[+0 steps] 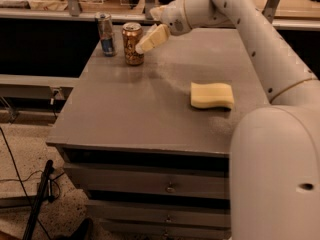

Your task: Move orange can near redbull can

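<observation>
The orange can stands upright at the far left of the grey table. The slim blue-and-silver redbull can stands upright just to its left, a small gap between them. My gripper hangs just right of the orange can, slightly above the tabletop, with its pale fingers pointing down towards the can. It is open and holds nothing. The can stands free of it.
A yellow sponge lies on the right side of the table. My arm reaches in from the right over the table's right side. A railing and shelf run behind the table. Drawers sit under the tabletop. A cable lies on the floor at the left.
</observation>
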You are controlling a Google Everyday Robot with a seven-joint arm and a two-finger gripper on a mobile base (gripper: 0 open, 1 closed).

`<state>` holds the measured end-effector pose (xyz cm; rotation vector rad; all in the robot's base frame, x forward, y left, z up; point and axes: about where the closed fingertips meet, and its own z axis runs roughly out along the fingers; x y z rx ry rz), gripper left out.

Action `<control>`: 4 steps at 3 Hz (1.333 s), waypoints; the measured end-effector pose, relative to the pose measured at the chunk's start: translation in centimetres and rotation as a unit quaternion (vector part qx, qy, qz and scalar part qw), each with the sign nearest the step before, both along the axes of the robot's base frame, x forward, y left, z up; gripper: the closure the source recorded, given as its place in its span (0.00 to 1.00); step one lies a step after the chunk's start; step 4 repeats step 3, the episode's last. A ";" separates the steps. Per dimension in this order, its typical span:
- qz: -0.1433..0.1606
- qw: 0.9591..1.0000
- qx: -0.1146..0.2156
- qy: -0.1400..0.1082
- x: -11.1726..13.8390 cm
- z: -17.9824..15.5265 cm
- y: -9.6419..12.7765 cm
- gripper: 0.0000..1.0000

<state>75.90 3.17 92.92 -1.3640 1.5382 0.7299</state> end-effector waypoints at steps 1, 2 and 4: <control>-0.035 0.999 -0.004 -0.018 -3.1 2.4 -6.2 0.00; -0.056 0.998 -0.014 -0.003 -5.0 2.8 -9.3 0.00; -0.056 0.998 -0.014 -0.003 -5.0 2.8 -9.3 0.00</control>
